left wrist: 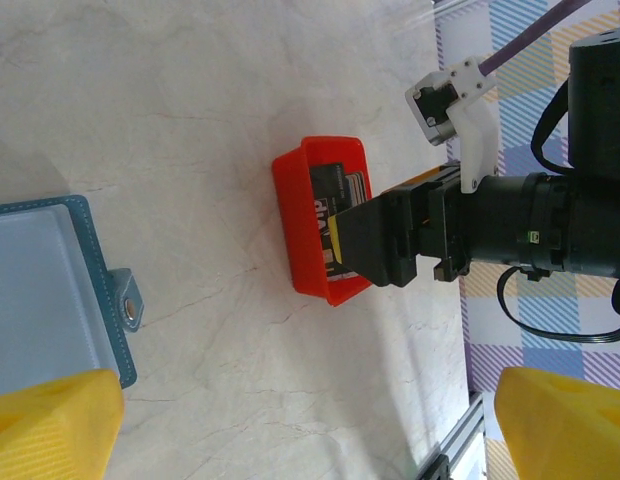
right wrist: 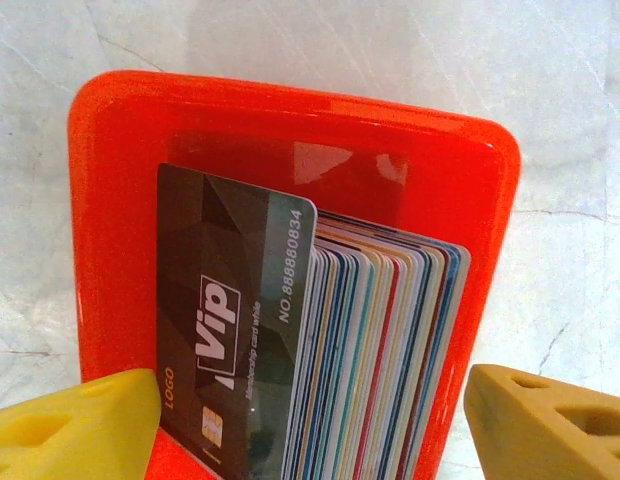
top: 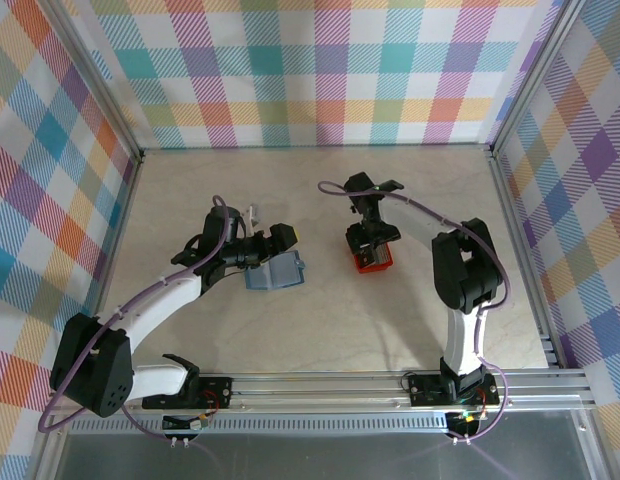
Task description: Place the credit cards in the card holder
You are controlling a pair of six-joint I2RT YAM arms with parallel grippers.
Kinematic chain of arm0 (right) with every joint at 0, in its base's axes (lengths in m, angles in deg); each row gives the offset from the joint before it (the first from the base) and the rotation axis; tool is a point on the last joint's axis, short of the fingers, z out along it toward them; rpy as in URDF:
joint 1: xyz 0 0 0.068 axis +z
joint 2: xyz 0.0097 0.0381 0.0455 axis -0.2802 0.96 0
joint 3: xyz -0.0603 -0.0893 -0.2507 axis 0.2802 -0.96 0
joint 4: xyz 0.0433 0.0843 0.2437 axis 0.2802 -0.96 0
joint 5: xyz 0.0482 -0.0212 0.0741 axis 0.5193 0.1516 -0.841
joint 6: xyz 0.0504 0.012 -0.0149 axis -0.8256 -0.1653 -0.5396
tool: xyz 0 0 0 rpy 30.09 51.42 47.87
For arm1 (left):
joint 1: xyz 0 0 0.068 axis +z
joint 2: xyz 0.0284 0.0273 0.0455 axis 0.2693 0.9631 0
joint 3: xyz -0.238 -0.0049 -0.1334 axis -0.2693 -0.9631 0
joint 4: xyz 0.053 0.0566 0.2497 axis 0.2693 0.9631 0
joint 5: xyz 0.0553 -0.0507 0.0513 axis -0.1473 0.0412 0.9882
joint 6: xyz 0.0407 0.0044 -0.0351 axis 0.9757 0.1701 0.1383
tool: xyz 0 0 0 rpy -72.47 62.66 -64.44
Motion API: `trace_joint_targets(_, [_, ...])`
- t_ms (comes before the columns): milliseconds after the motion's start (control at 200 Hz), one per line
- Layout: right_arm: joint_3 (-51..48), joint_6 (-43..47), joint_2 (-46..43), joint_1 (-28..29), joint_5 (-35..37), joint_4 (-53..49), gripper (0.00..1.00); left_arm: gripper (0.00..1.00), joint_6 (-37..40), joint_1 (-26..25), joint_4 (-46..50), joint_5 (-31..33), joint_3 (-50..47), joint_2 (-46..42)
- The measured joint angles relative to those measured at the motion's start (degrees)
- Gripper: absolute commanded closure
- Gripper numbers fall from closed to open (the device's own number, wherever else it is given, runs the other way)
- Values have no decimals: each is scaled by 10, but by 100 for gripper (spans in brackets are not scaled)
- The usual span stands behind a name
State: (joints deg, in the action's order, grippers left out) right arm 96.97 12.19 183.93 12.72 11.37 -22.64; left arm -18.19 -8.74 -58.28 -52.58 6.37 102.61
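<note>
The credit cards (right wrist: 380, 350) stand on edge as a tight stack in a small red tray (right wrist: 290, 110), a dark grey VIP card (right wrist: 230, 330) at the front. My right gripper (right wrist: 310, 430) hangs open straight above the stack, one yellow fingertip on each side and nothing pinched. From above, the right gripper (top: 371, 243) sits over the red tray (top: 374, 264). The blue card holder (top: 273, 273) lies open on the table with its pale inner pocket (left wrist: 35, 290) and clasp tab (left wrist: 131, 306) showing. My left gripper (left wrist: 308, 430) is open beside it, one fingertip (left wrist: 50, 425) over its corner.
The marble-look table (top: 320, 330) is walled by plaid panels on three sides. An aluminium rail (top: 320, 385) runs along the near edge where both arms are bolted. In the left wrist view the red tray (left wrist: 295, 215) lies beyond the holder under the right arm's black wrist (left wrist: 390, 245).
</note>
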Motion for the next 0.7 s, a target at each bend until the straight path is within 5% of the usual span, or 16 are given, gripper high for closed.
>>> trace_joint_targets(290, [0, 7, 9, 3, 40, 1, 21, 5, 10, 0, 21, 0, 5, 0])
trace_joint_targets(700, [0, 18, 9, 3, 72, 19, 49, 6, 37, 0, 57, 4, 34, 0])
